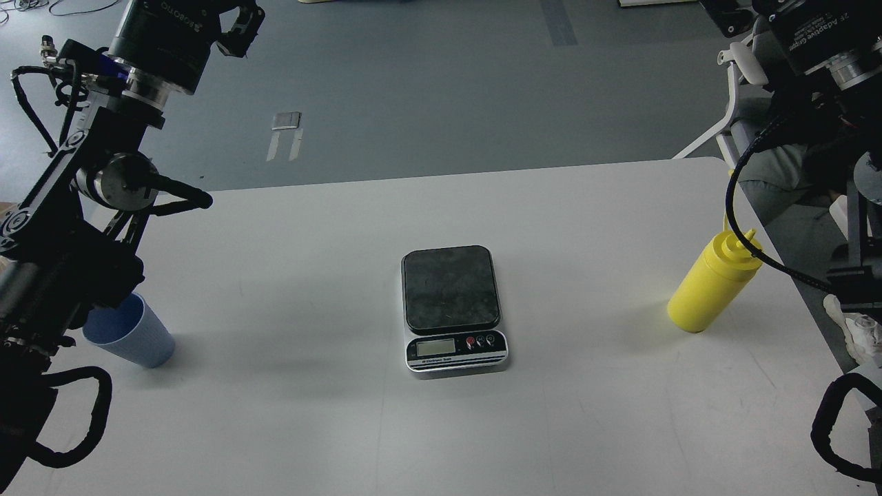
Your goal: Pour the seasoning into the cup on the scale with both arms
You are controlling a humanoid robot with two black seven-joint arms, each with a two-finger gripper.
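The scale (451, 297) sits at the table's middle, its dark platform bare and its display facing me. The light blue cup (131, 332) stands upright at the near left, partly hidden behind my left arm. The yellow seasoning bottle (713, 282) stands upright at the right edge, with a black cable crossing its nozzle. My left gripper (238, 19) is raised high at the top left, far above the cup and holding nothing I can see. My right gripper (730, 15) is raised at the top right, well above the bottle. Both sets of fingers are cut off by the top edge.
The white table (441, 427) ends just right of the bottle. A white chair (734, 103) and a seated person's legs are beyond the right corner. A small grey object (286, 121) lies on the floor behind.
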